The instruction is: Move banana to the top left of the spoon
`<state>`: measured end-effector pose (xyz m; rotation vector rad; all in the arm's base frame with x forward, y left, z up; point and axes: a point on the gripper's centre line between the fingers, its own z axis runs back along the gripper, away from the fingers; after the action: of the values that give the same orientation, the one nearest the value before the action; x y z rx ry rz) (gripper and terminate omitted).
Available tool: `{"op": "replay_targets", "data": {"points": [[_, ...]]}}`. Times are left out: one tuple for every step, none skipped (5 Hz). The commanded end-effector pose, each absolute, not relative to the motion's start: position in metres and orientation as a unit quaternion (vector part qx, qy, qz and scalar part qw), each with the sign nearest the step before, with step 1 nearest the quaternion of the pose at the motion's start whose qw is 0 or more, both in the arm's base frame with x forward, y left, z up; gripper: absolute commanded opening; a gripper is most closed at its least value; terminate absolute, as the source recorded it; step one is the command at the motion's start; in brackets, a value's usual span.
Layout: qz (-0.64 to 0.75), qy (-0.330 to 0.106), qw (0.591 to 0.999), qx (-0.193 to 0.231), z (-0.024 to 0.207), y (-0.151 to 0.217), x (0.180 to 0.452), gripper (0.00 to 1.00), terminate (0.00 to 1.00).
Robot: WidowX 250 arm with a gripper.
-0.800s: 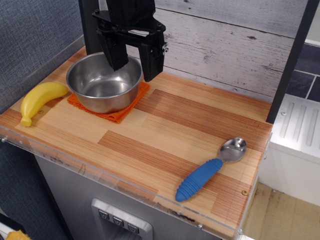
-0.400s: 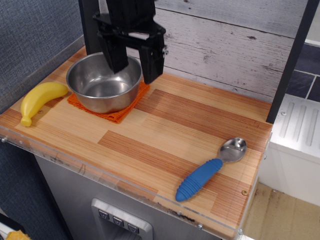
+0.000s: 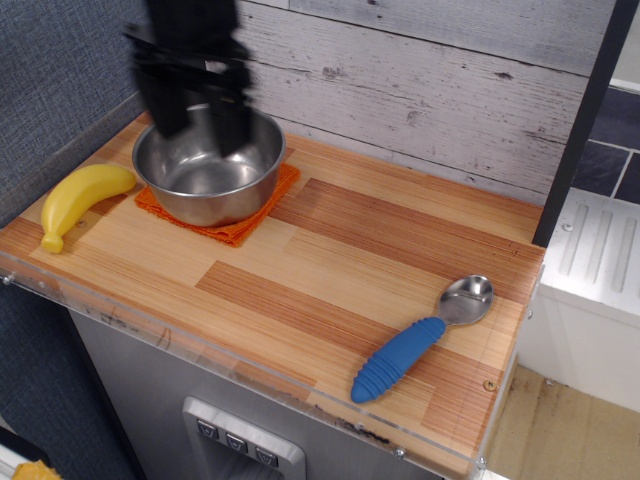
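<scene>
Gripper (image 3: 198,125) now over the back left of the counter, blurred, shifted leftward from its spot at the bowl's right rim a moment ago; fingers spread apart with nothing between them, hanging above the steel bowl (image 3: 210,165). Bowl sitting on an orange cloth (image 3: 245,222), unmoved since the earlier frames. Banana (image 3: 80,200) lying at the far left edge of the wooden counter (image 3: 380,250), just beside the cloth, stem end toward the front, in the same place as before. Spoon (image 3: 425,335) lying well apart at the front right, blue ribbed handle pointing toward the front edge, metal bowl toward the back right, likewise unchanged. Banana and spoon at opposite ends of the counter.
</scene>
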<state>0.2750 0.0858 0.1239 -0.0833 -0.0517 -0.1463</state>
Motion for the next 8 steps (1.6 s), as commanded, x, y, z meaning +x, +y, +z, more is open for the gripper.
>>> {"op": "replay_targets", "data": {"points": [[-0.044,-0.033,0.998,-0.018,0.124,0.154,0.242,1.00,0.00],[-0.031,-0.014,0.999,-0.005,0.102,0.177,0.237,1.00,0.00],[-0.019,-0.009,1.000,-0.007,0.086,0.196,0.239,1.00,0.00],[-0.012,-0.011,1.000,-0.004,0.079,0.209,0.247,1.00,0.00],[-0.018,-0.009,1.000,0.005,0.074,0.212,0.255,1.00,0.00],[-0.020,-0.003,1.000,0.015,0.064,0.214,0.261,1.00,0.00],[-0.021,0.005,1.000,0.016,0.051,0.211,0.265,1.00,0.00],[-0.021,0.014,1.000,0.019,0.036,0.208,0.268,1.00,0.00]]}}
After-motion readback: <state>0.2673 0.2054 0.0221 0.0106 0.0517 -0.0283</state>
